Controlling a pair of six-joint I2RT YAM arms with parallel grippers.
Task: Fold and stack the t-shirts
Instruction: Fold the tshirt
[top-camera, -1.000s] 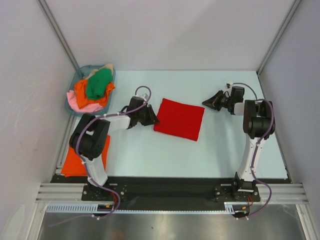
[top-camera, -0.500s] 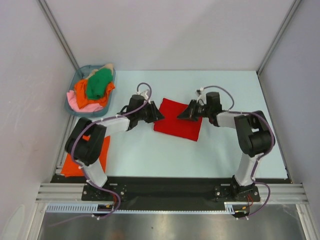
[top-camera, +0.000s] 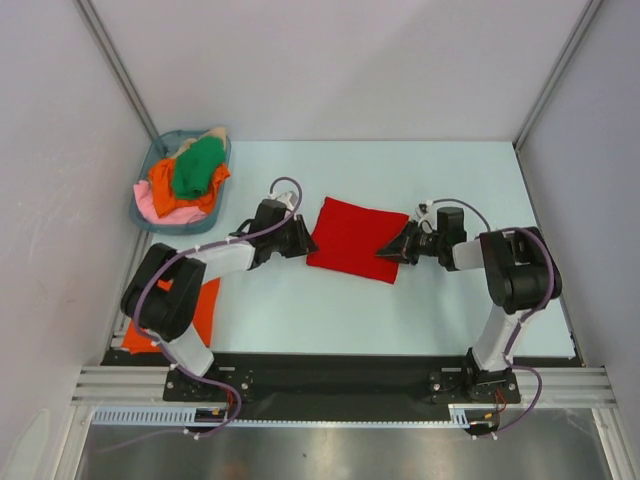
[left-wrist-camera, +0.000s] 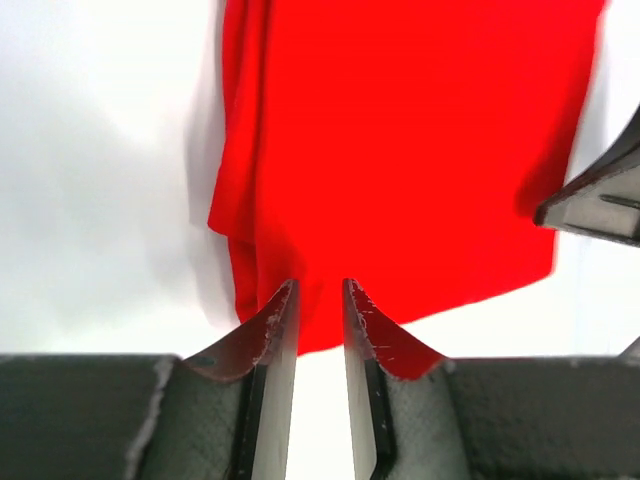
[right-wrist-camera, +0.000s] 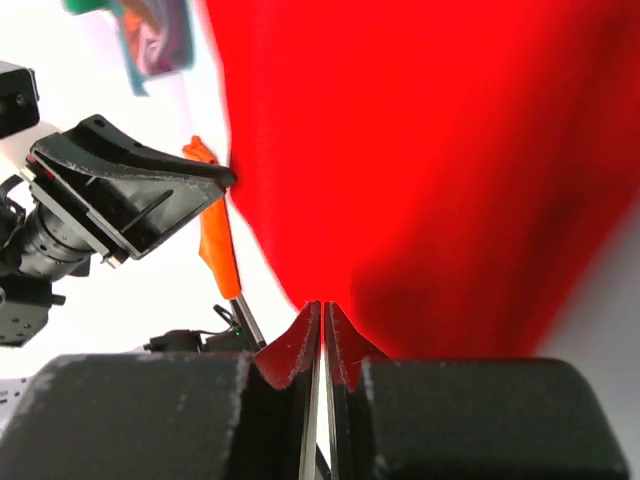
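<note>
A bright red t-shirt (top-camera: 355, 238), folded into a rectangle, lies flat mid-table. My left gripper (top-camera: 303, 240) is low at its left edge. In the left wrist view the jaws (left-wrist-camera: 319, 290) stand narrowly apart, with the red shirt's (left-wrist-camera: 400, 150) near edge between the tips. My right gripper (top-camera: 386, 250) is at the shirt's near right corner. In the right wrist view it (right-wrist-camera: 322, 308) is shut, with its tips touching the red cloth's (right-wrist-camera: 430, 150) edge. A folded orange t-shirt (top-camera: 170, 312) lies at the near left, partly under the left arm.
A blue-grey basket (top-camera: 148, 165) at the far left holds green (top-camera: 197, 168), orange, pink and beige shirts in a heap. Walls close in both sides and the back. Each gripper shows in the other's wrist view, the right one (left-wrist-camera: 600, 200) and the left one (right-wrist-camera: 130, 200).
My right arm swung in from the far right, passed over the red shirt, and came to its near right corner. My left gripper stayed at the shirt's left edge, shifting slightly.
</note>
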